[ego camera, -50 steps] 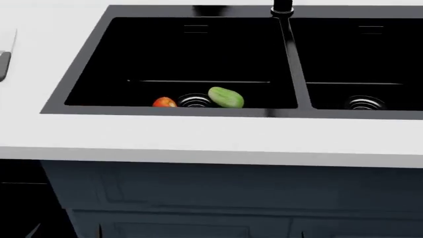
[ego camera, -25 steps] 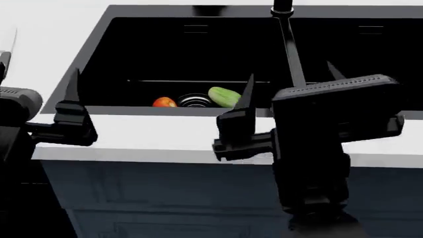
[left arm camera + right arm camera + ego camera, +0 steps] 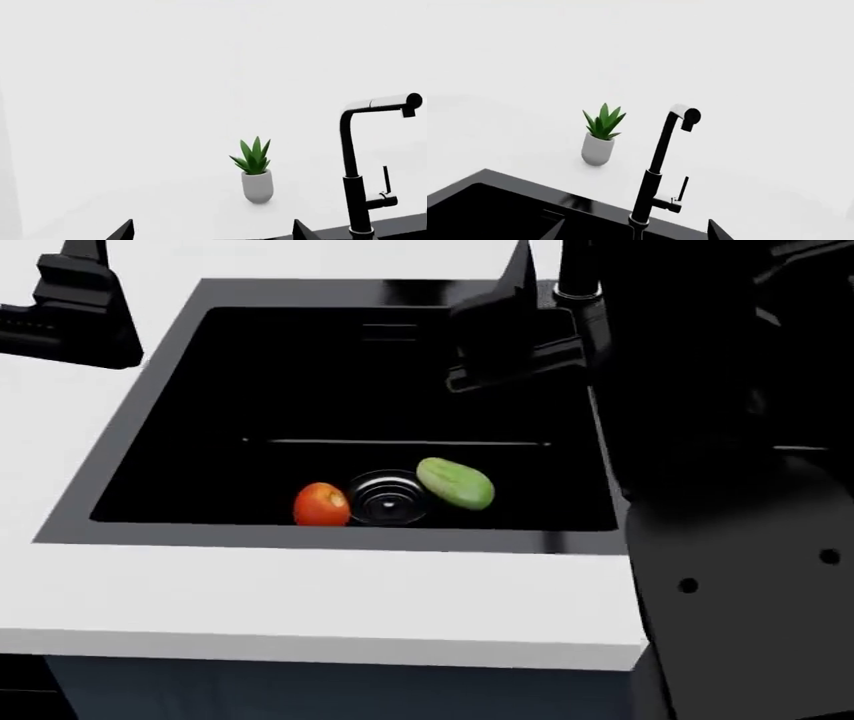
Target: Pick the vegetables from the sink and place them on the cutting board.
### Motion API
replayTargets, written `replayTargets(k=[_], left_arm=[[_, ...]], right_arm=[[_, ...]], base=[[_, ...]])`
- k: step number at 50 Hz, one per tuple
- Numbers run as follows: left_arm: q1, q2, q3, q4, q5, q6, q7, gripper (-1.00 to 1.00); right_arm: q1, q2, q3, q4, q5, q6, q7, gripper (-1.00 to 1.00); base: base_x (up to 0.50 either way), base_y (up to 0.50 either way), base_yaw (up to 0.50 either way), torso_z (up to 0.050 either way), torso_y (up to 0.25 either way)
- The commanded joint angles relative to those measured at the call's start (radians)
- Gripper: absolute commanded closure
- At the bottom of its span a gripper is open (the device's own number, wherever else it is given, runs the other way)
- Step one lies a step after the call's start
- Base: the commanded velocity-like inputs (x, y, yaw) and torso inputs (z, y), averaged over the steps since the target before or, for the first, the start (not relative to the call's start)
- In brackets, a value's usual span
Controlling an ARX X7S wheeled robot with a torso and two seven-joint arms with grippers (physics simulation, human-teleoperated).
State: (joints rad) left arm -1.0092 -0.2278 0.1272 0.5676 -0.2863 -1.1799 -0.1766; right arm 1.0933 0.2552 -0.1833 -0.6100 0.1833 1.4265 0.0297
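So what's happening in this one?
Nothing is picked up yet. The tomato and cucumber lie on the sink floor, on either side of the drain. Both arms are raised over the counter: the left tool is beyond the sink's left edge, the right tool near the faucet. Both wrist cameras face the wall and a potted plant. No cutting board is in view.

1. The sink (image 3: 147, 430) basin lies open from above, its near wall rising in front of the tomato (image 3: 320, 504) and cucumber (image 3: 455, 483).
2. The two vegetables flank the drain strainer (image 3: 387, 497), with a clear gap between them.
3. The faucet (image 3: 660, 165) stands tall at the back rim, the potted plant (image 3: 600, 135) on the counter behind it.
4. The right arm (image 3: 721, 440) crowds the basin's right side.
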Motion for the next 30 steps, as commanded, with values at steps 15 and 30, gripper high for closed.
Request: replayTargets(k=[15,30], left_arm=[[-0.027,-0.006,0.027,-0.018,-0.007,-0.009,-0.007,-1.0],[-0.019,-0.002,0.043,-0.029,-0.008,0.004,-0.013,-1.0]], right_arm=[[-0.041,-0.044,0.074,0.094,0.064,-0.005,-0.055,-1.0],[-0.049,-0.039,0.077,0.088,0.075,-0.005,-0.054,-1.0]], base=[[0.5,0.0,0.0,0.0,0.0],[0.5,0.0,0.0,0.0,0.001]])
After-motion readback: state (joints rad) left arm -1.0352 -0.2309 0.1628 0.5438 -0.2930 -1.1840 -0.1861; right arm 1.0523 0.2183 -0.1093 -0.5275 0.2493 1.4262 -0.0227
